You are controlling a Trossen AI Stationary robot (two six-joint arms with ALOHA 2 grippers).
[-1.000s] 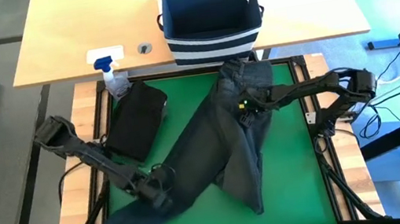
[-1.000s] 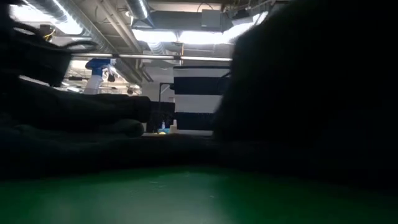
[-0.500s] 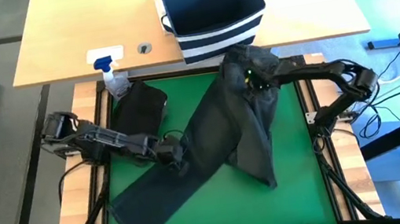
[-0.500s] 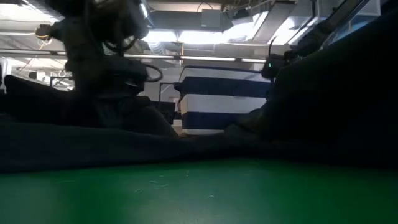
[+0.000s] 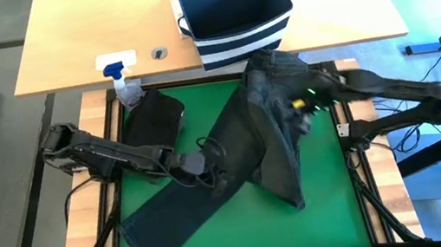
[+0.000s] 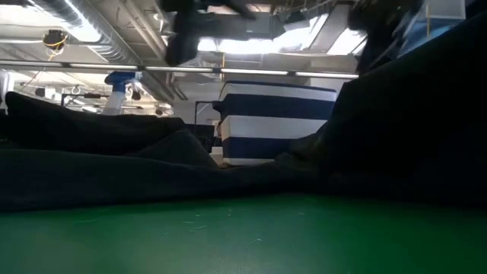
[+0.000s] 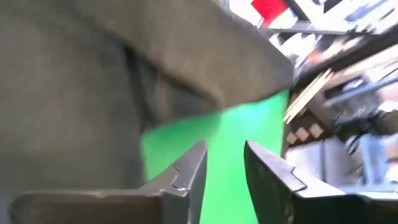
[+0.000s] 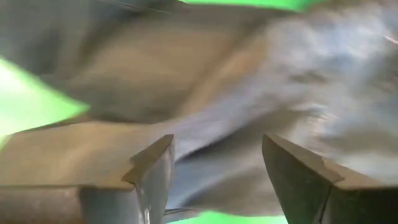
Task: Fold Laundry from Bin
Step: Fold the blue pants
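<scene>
Laundry is being laid out: dark trousers (image 5: 242,151) are sprawling unfolded across the green mat (image 5: 337,202), a black garment (image 5: 150,132) beside them. The bin (image 5: 233,16) is sitting emptied behind. Nothing is being held by the left gripper (image 5: 209,162), narrowly parted, or the right gripper (image 5: 294,102), partly open.

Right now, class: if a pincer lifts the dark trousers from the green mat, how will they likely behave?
The dark trousers would probably droop, since they lie creased and bunched. They likely drag across the green mat, being sprawled wide.
</scene>
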